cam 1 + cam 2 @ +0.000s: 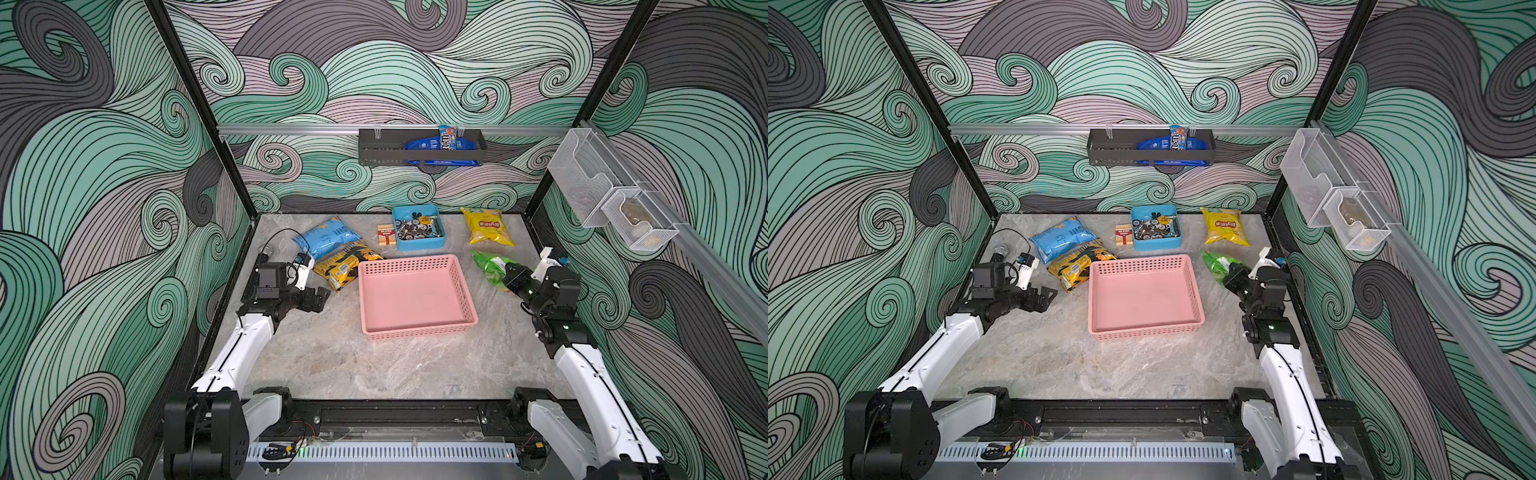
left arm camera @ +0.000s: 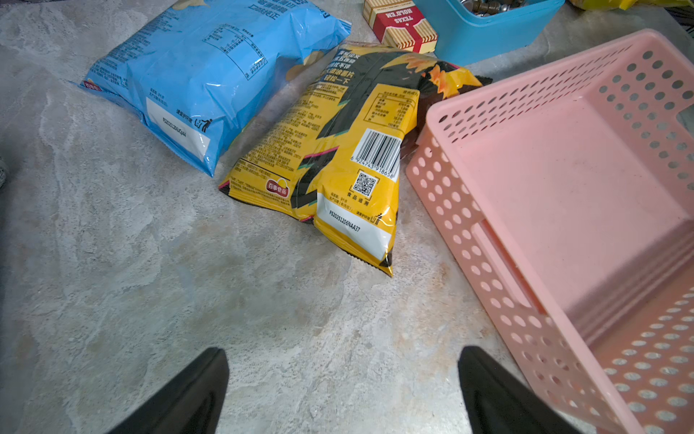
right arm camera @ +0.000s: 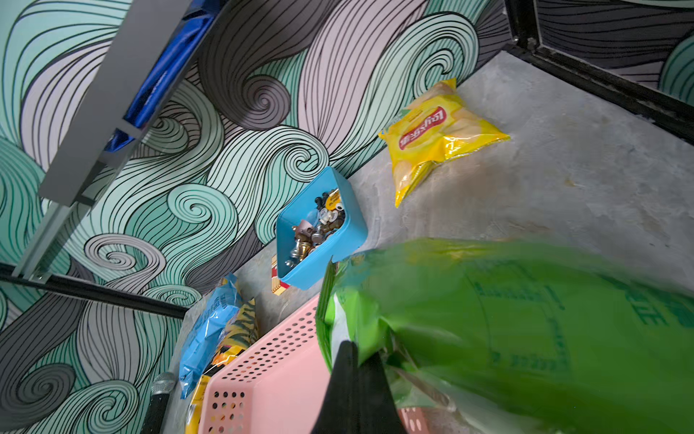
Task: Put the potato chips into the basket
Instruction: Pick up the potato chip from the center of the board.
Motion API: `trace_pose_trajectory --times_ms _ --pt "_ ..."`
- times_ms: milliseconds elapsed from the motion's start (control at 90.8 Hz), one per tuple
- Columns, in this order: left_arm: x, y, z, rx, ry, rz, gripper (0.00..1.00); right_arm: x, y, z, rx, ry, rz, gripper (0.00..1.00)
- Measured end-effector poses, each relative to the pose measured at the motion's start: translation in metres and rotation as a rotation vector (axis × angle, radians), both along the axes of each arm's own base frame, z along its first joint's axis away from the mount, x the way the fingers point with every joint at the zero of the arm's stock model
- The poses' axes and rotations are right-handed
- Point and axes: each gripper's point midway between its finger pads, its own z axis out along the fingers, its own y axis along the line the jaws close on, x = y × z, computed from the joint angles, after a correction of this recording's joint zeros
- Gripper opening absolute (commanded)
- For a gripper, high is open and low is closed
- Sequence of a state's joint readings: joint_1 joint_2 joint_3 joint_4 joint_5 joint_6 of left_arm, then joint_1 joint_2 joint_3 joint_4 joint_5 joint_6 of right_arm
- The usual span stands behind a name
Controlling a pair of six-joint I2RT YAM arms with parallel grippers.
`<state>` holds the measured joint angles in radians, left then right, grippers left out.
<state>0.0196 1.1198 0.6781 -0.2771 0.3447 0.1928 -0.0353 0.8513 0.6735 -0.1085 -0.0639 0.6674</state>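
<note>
Pinching the green bag [image 1: 489,266] by its edge so it can swing over, the right hand [image 1: 509,275] holds it just right of the basket [image 1: 415,333]; the left hand [image 1: 321,297] hovers released left of it.

L end effector [image 2: 343,353] open, R end effector [image 1: 508,275] gripping green bag [image 1: 487,266].

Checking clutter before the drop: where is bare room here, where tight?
Bare: the table, from the basket to the near edge; inside the basket. Tight: the black-and-yellow bag lies against the basket's far left corner, the light blue bag touching it.
</note>
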Motion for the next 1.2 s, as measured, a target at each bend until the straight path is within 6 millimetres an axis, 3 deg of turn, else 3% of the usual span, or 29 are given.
trace_pose_trajectory --times_ms 275,407,550,749,848,1024,1200 --pt "0.0 0.001 0.0 0.0 0.0 0.004 0.98 0.001 0.07 0.072 -0.009 -0.114 0.252 0.0" --pt "-0.001 0.001 0.0 0.002 0.005 0.002 0.98 -0.004 0.116 0.089 0.022 -0.129 0.438 0.0" --pt "0.0 -0.003 0.024 0.025 -0.011 -0.061 0.98 -0.019 0.171 0.087 0.065 -0.098 0.659 0.0" --pt "0.001 -0.024 0.116 0.029 -0.169 -0.211 0.99 -0.05 0.222 0.077 0.103 -0.045 0.876 0.0" --pt "-0.011 -0.048 0.147 0.029 -0.209 -0.324 0.99 -0.061 0.238 0.07 0.116 -0.018 0.949 0.0" --pt "-0.049 -0.108 0.168 0.04 -0.22 -0.572 0.99 -0.069 0.255 0.058 0.127 0.029 1.011 0.0" --pt "-0.068 -0.143 0.151 0.071 -0.163 -0.714 0.98 -0.075 0.261 0.057 0.143 0.042 1.046 0.0"
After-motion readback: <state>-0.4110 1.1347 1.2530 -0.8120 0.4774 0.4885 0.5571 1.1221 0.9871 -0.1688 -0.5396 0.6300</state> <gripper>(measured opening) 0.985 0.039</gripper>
